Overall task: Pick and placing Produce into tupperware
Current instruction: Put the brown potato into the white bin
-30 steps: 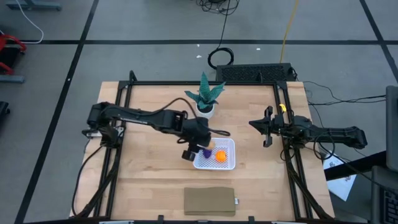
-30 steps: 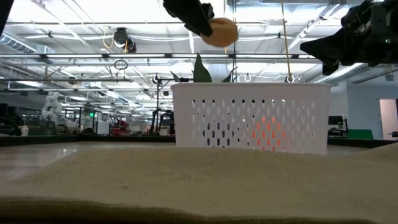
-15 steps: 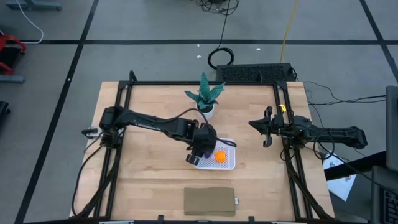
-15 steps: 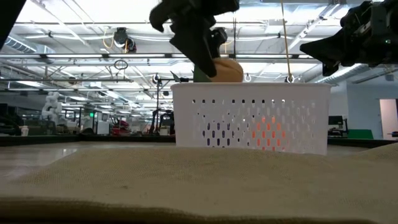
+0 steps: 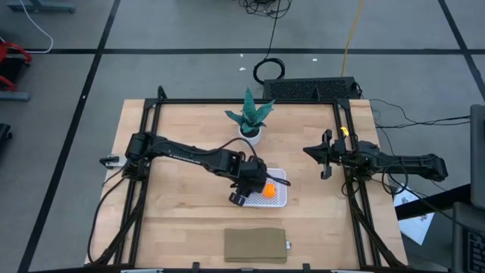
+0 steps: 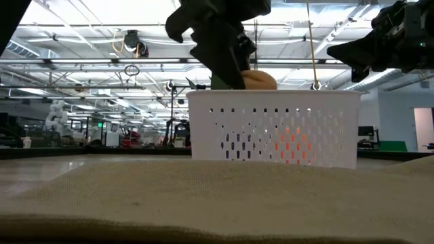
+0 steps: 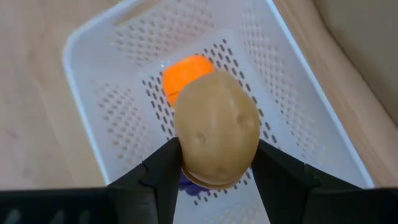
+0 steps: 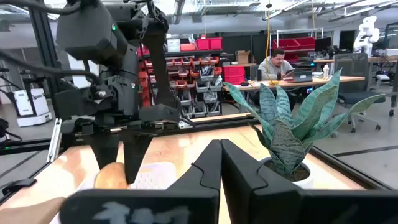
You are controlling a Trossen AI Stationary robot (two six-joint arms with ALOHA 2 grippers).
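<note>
Over the last second the left hand (image 7: 214,171) had come down from well above the tupperware (image 5: 282,199) to just over its rim, moving toward the near-left part of it, and the tan-orange piece (image 7: 216,138) it carried had dropped from clear of the rim to sitting level with it in the low view. That put the task near the release of the last piece, likely only a short lowering and an opening of the fingers left. The left hand was clenched on the tan-orange piece, fingers (image 7: 163,171) pressing either side, pointing steeply down into the container, arm stretched across the desk (image 5: 182,205) from the left. The orange ball (image 7: 185,70) already lay on the dotted bottom, and a bit of the dark purple lump (image 7: 189,183) showed under the held piece, also inside. The right hand (image 5: 324,157) waited well apart at the right side of the desk, raised, fingers pressed together and holding nothing. The potted plant (image 5: 251,116) stood behind the tupperware, and the tan pad (image 5: 256,245) lay at the near edge.
</note>
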